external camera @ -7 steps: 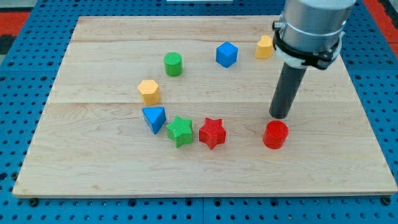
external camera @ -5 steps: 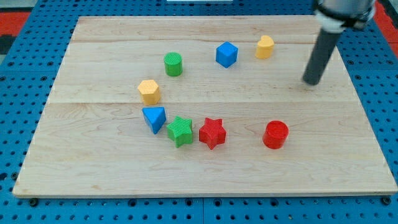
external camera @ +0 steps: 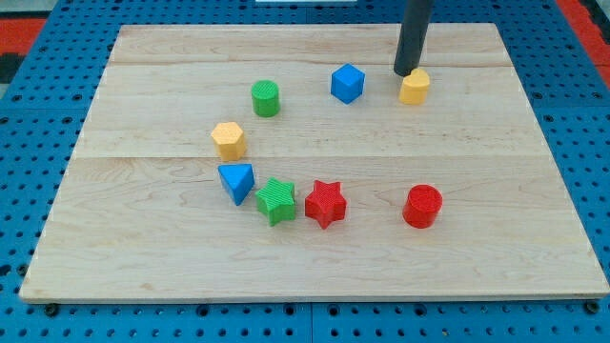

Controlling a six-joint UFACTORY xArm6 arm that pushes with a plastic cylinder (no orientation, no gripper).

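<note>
My tip (external camera: 407,73) stands at the upper-left edge of the yellow block (external camera: 414,87), near the view's top; the blue cube (external camera: 348,83) lies just left. The red cylinder (external camera: 422,206) sits well below.

Bright, even overhead light; the blocks cast only short soft shadows on the tabletop (external camera: 143,267), no glare, everything sharp, edges undistorted

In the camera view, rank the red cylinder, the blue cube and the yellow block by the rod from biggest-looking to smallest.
1. red cylinder
2. blue cube
3. yellow block, touching my tip

The cylinder sits lower in the view, perhaps nearer, so its lead is unsure.
</note>
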